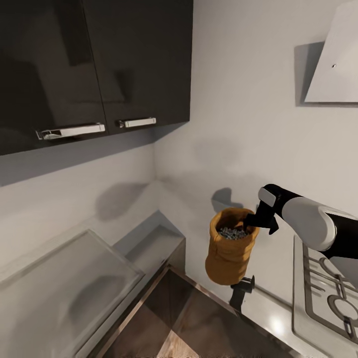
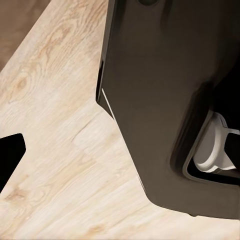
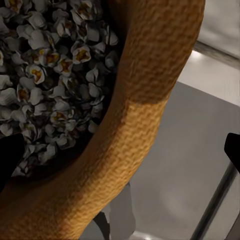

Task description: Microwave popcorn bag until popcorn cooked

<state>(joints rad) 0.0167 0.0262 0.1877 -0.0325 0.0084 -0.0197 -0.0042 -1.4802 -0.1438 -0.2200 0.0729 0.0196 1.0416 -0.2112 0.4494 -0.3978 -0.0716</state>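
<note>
In the head view, one bag [image 1: 229, 248] is standing on the desk, with the right gripper [image 1: 259, 222] at its rim, near the wall corner. One jaw is being reached inside the bag's mouth and the other is being held outside it, so the jaws are being kept open around the rim. One heap of popcorn [image 1: 232, 232] is lying inside the bag. One hob [image 1: 325, 293] is being shown on the desk beside the bag, two cupboard doors [image 1: 94, 64] are hanging above, each with one handle, and one hood [image 1: 335, 59] is fixed high on the wall.

In the left wrist view, wooden floor [image 2: 60, 150] and the robot's dark body [image 2: 165, 100] are being looked at. Two dark fingertips are being seen, one at each side edge; the left jaws are open, and nothing is seen in them.

In the right wrist view, the rolled rim [image 3: 150, 115] is being seen close up between two dark fingertips [image 3: 7, 160], with the kernels, too many to be counted, lying within.

The bag is judged as best being kept upright and level once it is being carried, so nothing is spilled. The open jaws should first be closed on the rim, and the swing toward the microwave made slowly.
</note>
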